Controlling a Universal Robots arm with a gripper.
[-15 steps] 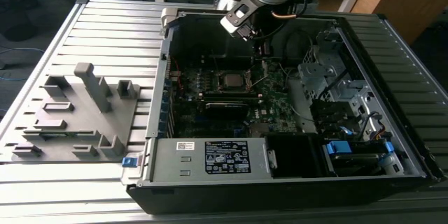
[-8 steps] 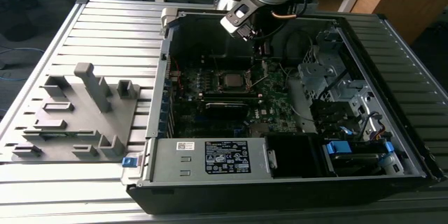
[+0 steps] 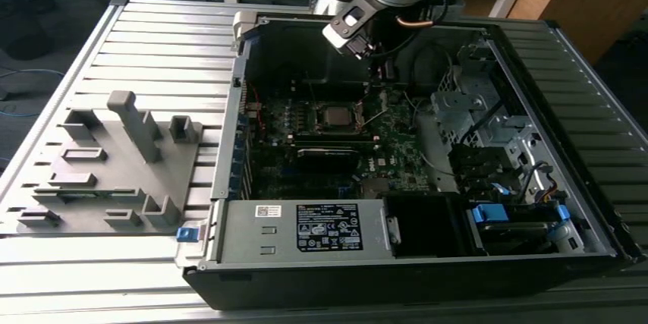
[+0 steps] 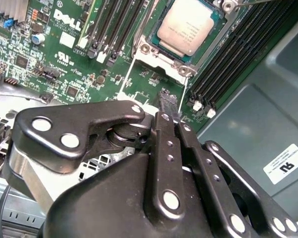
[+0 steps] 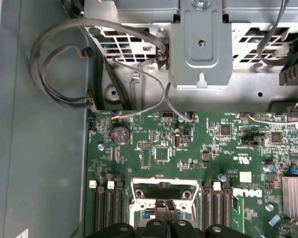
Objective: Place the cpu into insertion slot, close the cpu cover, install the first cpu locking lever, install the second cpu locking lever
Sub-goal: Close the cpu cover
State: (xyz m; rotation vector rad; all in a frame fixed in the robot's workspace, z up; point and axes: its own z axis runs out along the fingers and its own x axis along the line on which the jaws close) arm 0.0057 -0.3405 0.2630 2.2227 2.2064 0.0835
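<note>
While hovering beside the silver-grey square cpu point(image 4: 188, 25), seated mid green motherboard point(image 4: 64, 64) next to its open thin silvery frame cover point(image 4: 164, 58), holds black metal gripper point(image 4: 169, 101) clenched empty, likely for pushing, not grabbing.

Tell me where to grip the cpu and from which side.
Grip the cpu by two opposite edges of its raised metal top, coming straight down from above. It lies flat and face up in the insertion slot with the metal rim close around it, so a side approach likely reaches no edge. The gripper hangs near the slot, shut.
</note>
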